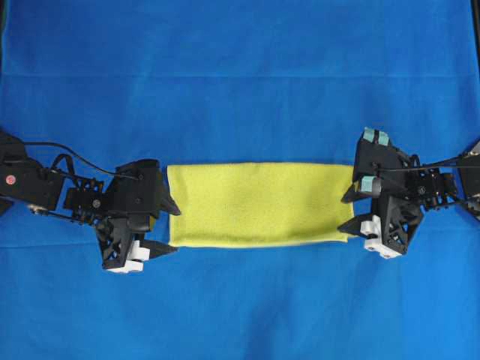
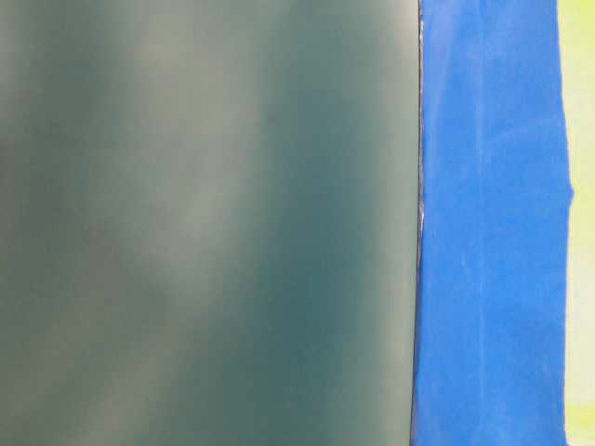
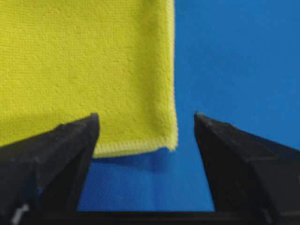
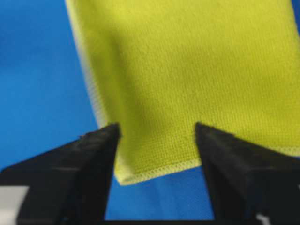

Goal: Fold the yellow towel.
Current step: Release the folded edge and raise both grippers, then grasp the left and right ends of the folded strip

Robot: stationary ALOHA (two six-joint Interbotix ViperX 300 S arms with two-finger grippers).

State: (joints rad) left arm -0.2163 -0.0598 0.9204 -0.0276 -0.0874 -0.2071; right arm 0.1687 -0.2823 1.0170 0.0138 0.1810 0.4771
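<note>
The yellow towel (image 1: pixel 259 204) lies flat on the blue cloth as a long rectangle, doubled over, with its paler hem along the near edge. My left gripper (image 1: pixel 177 229) stands open at the towel's left end, its fingers straddling the near left corner. In the left wrist view that towel corner (image 3: pixel 140 126) lies on the cloth between the spread tips of the left gripper (image 3: pixel 146 117), held by nothing. My right gripper (image 1: pixel 342 215) is open at the right end. Seen from the right wrist, the towel (image 4: pixel 187 61) has its layered corner lying loose under the right gripper (image 4: pixel 157 125).
A blue cloth (image 1: pixel 240 75) covers the whole table. In the table-level view a blurred dark green surface (image 2: pixel 204 223) fills the left two thirds, with a strip of blue cloth (image 2: pixel 493 232) beside it.
</note>
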